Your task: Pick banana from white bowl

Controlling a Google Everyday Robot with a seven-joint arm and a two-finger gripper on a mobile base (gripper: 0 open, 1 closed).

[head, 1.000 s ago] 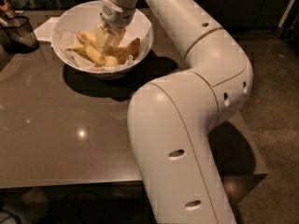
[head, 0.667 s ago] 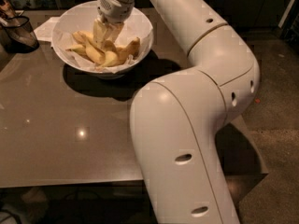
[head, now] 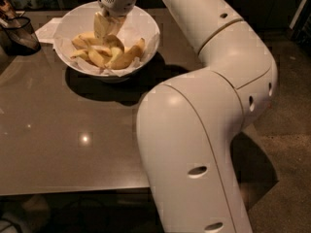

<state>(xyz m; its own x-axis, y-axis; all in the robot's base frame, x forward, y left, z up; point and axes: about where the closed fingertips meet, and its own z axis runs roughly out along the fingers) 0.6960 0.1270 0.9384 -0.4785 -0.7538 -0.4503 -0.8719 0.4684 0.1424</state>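
- Robot arm (head: 204,144): white, v. big in the foreground, fills the right half of the view. Bends at an elbow on the right, then reaches back and left over the table to the bowl.
- Table (head: 58,144): dark glossy top w/ a small light glint near the front left. Arm's shadow falls on the table top's right corner.
- White bowl (head: 77,21): large, round, deep. Sits on the far part of the table, left of centre, lined w/ crinkled white paper (head: 143,28).
- Bananas (head: 109,55): pile of yellow pcs in the bowl bottom, on the paper. One longer pc (head: 132,54) leans up toward the right wall.
- Dark mesh basket (head: 19,33): far left edge, on the table, apart from the bowl.
- White napkin (head: 48,28): flat on the table btwn basket and bowl, partly behind the bowl rim.
- Gripper (head: 108,28): points down at a slant inside the bowl, over the left-centre of the pile, tip at or just above the top pcs. Clamped on a pc. Contact w/ banana is clear.
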